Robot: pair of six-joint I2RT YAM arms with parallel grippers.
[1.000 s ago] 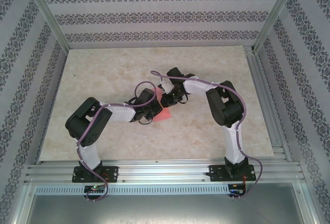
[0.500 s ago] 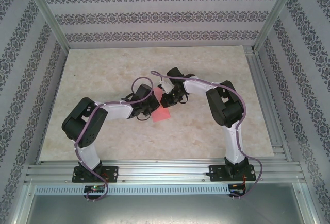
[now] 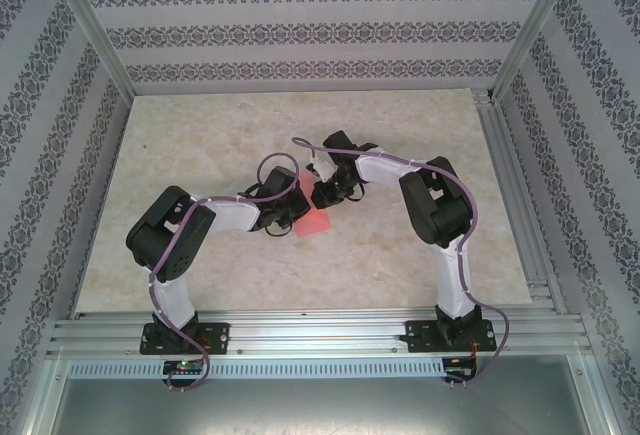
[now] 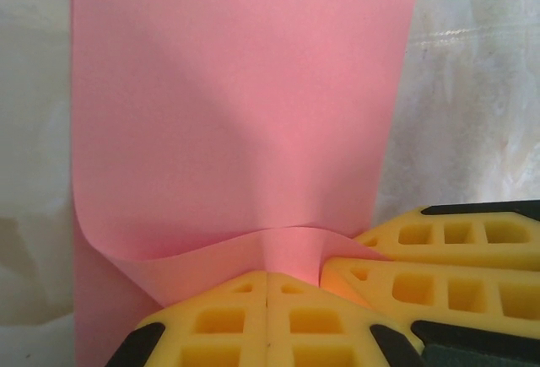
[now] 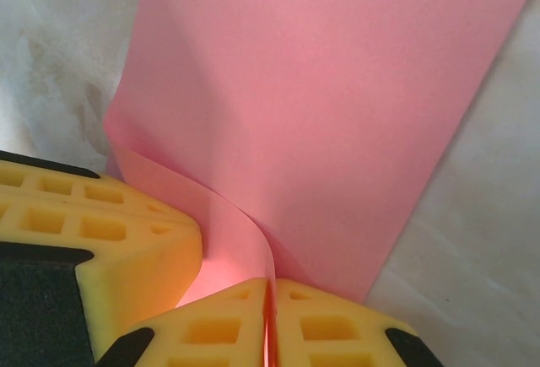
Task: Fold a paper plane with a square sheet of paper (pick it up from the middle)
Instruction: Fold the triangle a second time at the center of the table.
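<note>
Left wrist view, left gripper: its yellow fingers are pressed flat against each other, and the lifted near edge of the sheet of paper runs into the seam at their tips, so it is clamped on the paper.
Right wrist view, right gripper: its yellow fingers are closed tight, with a thin pink strip of the paper caught in the seam between them.
Grippers together: the two sets of fingertips sit just beside each other at the same edge of the paper, each one showing at the side of the other's wrist view.
Paper shape: plain pink. It curls up from the table into the two pinches, and the rest lies flat, stretching away from the fingers as a straight-sided strip.
Paper place: in the top view it lies near the middle of the table, between the two arms, with part of it covered by the grippers.
Table: pale and marble-patterned.
Surroundings: walls with patterned bands stand around the table, and a metal rail carrying both arm bases runs along the near edge.
</note>
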